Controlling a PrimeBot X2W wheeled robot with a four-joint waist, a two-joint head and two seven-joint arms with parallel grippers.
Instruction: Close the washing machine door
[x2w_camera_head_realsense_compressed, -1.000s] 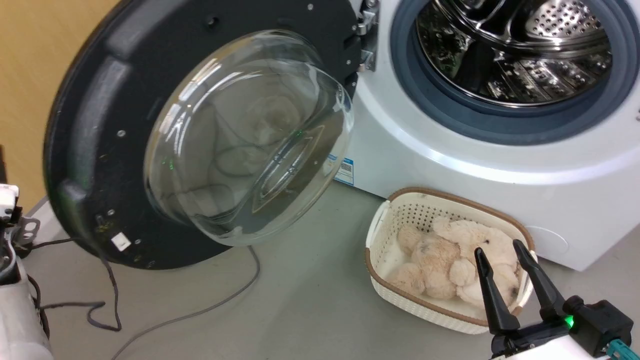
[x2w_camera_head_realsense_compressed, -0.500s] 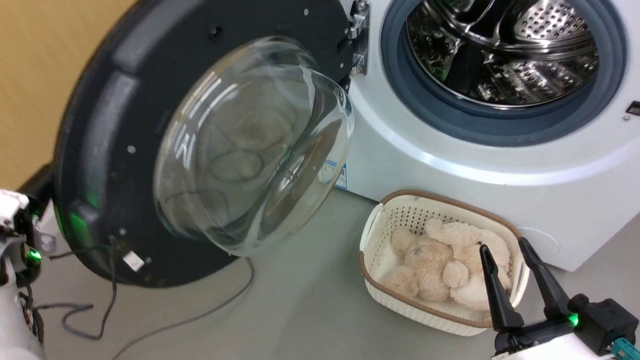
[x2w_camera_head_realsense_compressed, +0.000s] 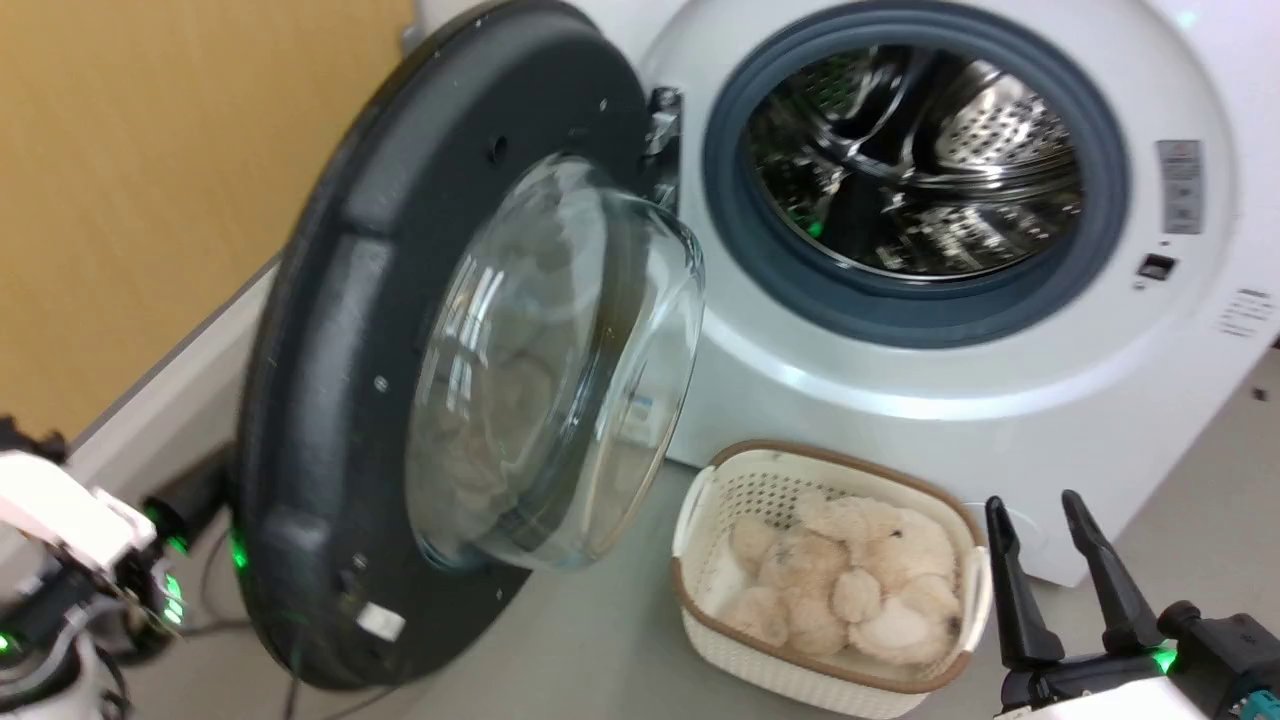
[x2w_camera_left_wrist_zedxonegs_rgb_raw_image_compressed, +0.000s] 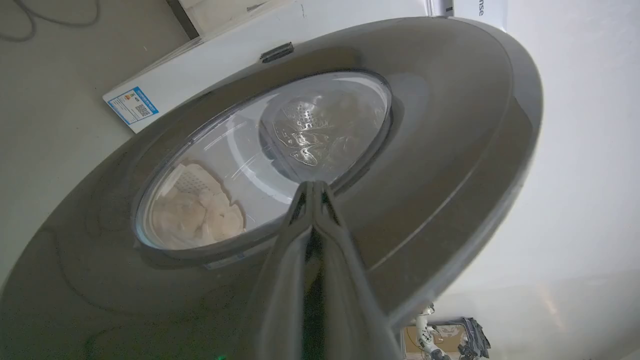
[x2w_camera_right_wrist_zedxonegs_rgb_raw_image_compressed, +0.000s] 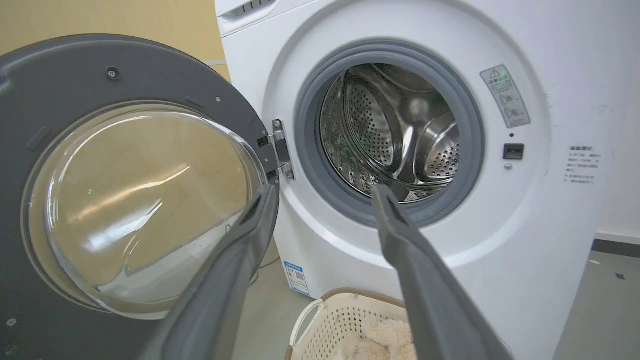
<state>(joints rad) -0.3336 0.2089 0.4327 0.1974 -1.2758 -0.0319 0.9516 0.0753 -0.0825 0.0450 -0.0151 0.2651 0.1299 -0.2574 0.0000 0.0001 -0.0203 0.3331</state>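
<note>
The washing machine (x2w_camera_head_realsense_compressed: 900, 400) is the largest thing: a smooth, glossy white front-loader with a rounded front. Its round opening is ringed by a matte blue-grey rubber gasket (x2w_camera_head_realsense_compressed: 730, 220), and behind that is a shiny perforated steel drum (x2w_camera_head_realsense_compressed: 950, 200).

The door (x2w_camera_head_realsense_compressed: 330, 350) is nearly as wide as the machine. It is a thick black disc of dull moulded plastic dotted with small screws, and it hangs from a metal hinge (x2w_camera_head_realsense_compressed: 662, 120) at the left of the opening. It stands open, swung well out from the front, with its inner face toward the drum. A deep, clear glass bowl (x2w_camera_head_realsense_compressed: 560, 370) bulges from its centre. In the left wrist view the outer face is dark and glossy.

On the grey floor (x2w_camera_head_realsense_compressed: 600, 640) just before the machine sits an oval cream basket (x2w_camera_head_realsense_compressed: 790, 665) with perforated walls and a brown rim. It holds a fluffy beige plush toy (x2w_camera_head_realsense_compressed: 840, 590).

The right gripper (x2w_camera_head_realsense_compressed: 1032, 502) hovers beside the basket with its long, tapered dark fingers spread apart. The left gripper (x2w_camera_left_wrist_zedxonegs_rgb_raw_image_compressed: 313, 186) is behind the door, its fingers pressed tip to tip and pointed at the outer face. Whether they touch the door cannot be told.

A small blue sticker (x2w_camera_right_wrist_zedxonegs_rgb_raw_image_compressed: 297, 277) sits low on the machine's front.
</note>
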